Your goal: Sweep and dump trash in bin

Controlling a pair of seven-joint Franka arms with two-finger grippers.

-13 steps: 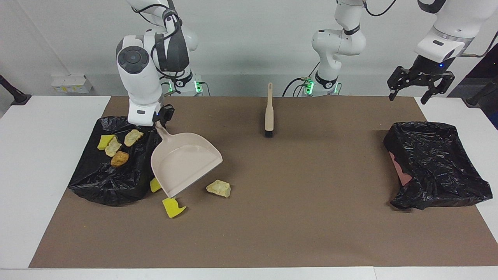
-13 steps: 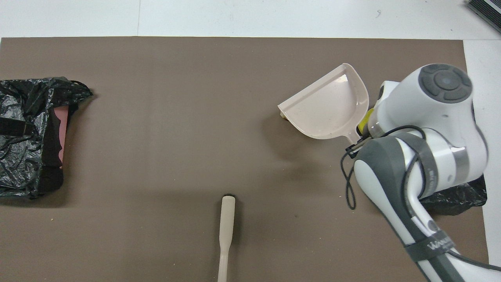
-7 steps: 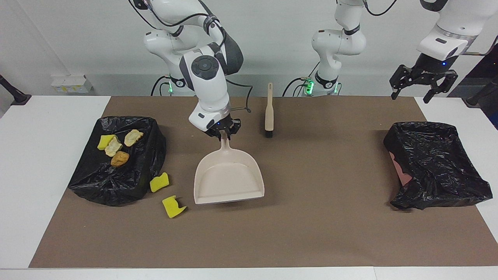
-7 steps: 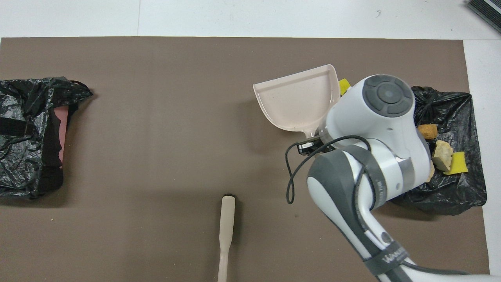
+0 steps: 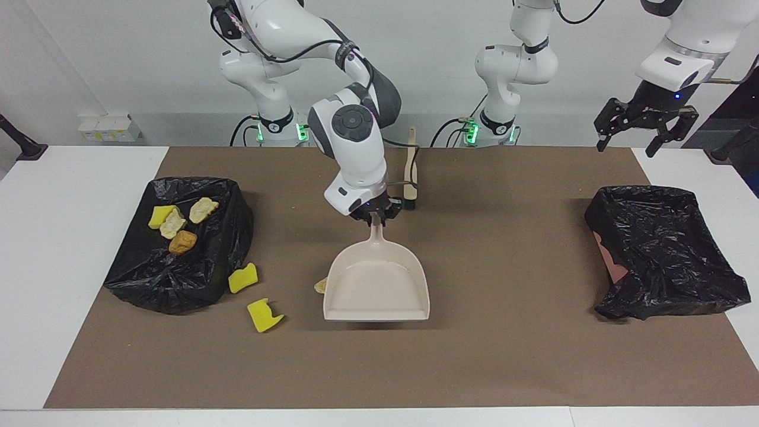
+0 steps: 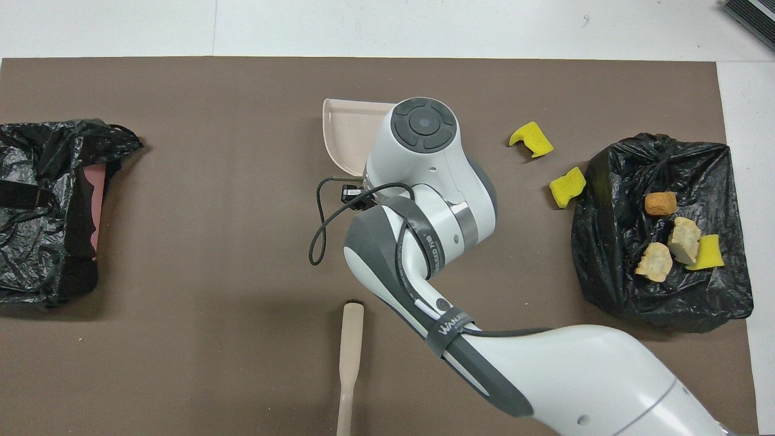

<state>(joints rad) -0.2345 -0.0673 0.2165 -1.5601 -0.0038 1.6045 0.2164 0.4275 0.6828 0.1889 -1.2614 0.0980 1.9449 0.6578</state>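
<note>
Grips the dustpan (image 5: 376, 287) by the tip of its handle with the right tool (image 5: 375, 216), shut narrow on it, over the middle of the table (image 5: 510, 356). Carries the pan mouth pointing away from the robots, well above the brown mat.

Waits with the left tool (image 5: 643, 124) wide and empty, up in the air near the lined bin (image 5: 664, 249) at the left arm's end.

Finds the trash at the right arm's end:
- four scraps (image 5: 178, 222) lying in a bin lined with a black bag (image 5: 172, 279);
- one yellow sponge piece (image 5: 244, 277) on the mat just beside that bag;
- a second sponge piece (image 5: 264, 315) a little farther from the robots;
- a pale chunk (image 5: 321, 286) on the mat, half hidden by the pan.

Leaves the brush (image 5: 409, 172) flat on the mat, near the robots.

Judging by looks: all light. Sponge soft and springy, likely to drag on the mat and tumble, not slide. Crusty lumps stiffer, perhaps crumbly, apt to roll. Better not to pinch any of them; better to push low with the brush over the pan's lip. Rigid plastic pan, long lever on a thin handle, so prone to twisting in the grip under a side load.
</note>
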